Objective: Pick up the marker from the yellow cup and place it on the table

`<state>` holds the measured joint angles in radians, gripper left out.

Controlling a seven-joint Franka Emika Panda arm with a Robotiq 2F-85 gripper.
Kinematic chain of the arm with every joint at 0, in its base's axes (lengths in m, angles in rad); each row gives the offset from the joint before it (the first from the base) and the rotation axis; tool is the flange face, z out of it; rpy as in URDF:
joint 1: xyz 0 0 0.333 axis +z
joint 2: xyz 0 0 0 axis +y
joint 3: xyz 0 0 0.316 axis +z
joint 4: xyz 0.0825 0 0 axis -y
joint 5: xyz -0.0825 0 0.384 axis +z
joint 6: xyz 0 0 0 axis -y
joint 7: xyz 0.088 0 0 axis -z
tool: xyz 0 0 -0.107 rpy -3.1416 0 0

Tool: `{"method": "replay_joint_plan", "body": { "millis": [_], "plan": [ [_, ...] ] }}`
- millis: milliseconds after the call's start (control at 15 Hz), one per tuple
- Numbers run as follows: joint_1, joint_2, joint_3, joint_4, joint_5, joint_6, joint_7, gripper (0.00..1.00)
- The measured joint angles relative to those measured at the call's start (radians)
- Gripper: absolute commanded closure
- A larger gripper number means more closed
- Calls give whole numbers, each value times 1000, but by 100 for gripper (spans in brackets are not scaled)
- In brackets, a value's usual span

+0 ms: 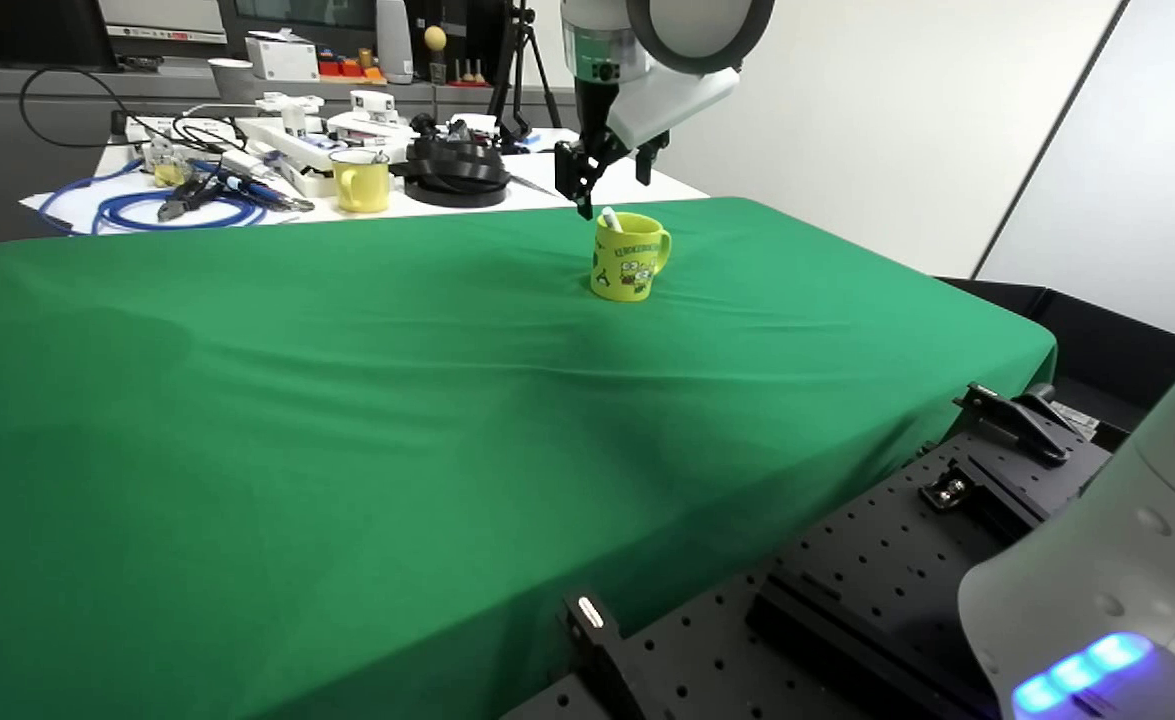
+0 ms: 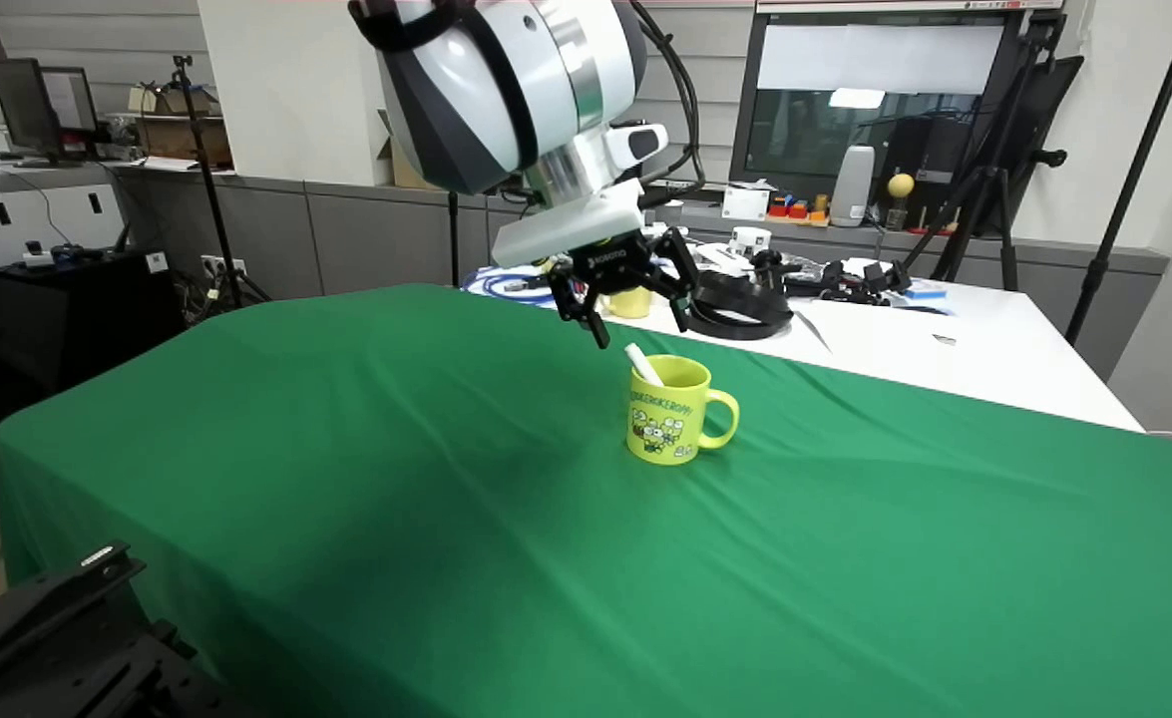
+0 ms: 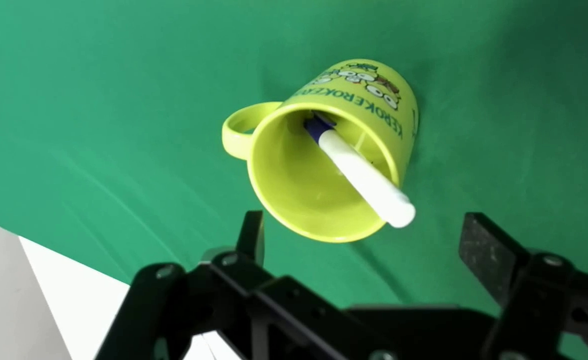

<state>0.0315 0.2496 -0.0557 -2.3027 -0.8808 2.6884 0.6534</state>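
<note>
The yellow cup [image 1: 624,272] stands upright on the green-draped table [image 1: 367,420] in both exterior views [image 2: 663,424]. The white marker [image 2: 643,365] leans inside it, its plain white end sticking out over the rim. In the wrist view the marker [image 3: 361,175] has its dark blue cap end down inside the cup [image 3: 299,180], and the cup's handle points left. My gripper [image 2: 643,336] is open and empty just above the cup and the marker's top. In the wrist view the gripper's fingers [image 3: 363,220] are wide apart, on either side of the marker's white end, not touching it.
A cluttered white desk [image 2: 945,354] stands behind the table, with a paler yellow mug [image 1: 362,185], black coiled straps [image 1: 455,172] and blue cables [image 1: 177,210]. A black perforated mounting plate [image 1: 847,590] lies along the table's near edge in an exterior view.
</note>
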Motion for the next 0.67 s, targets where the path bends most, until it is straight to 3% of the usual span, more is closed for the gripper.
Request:
{"method": "replay_joint_plan", "body": {
  "millis": [667],
  "plan": [
    [0,18,-7,8,-5,-1,32,0]
  ]
}}
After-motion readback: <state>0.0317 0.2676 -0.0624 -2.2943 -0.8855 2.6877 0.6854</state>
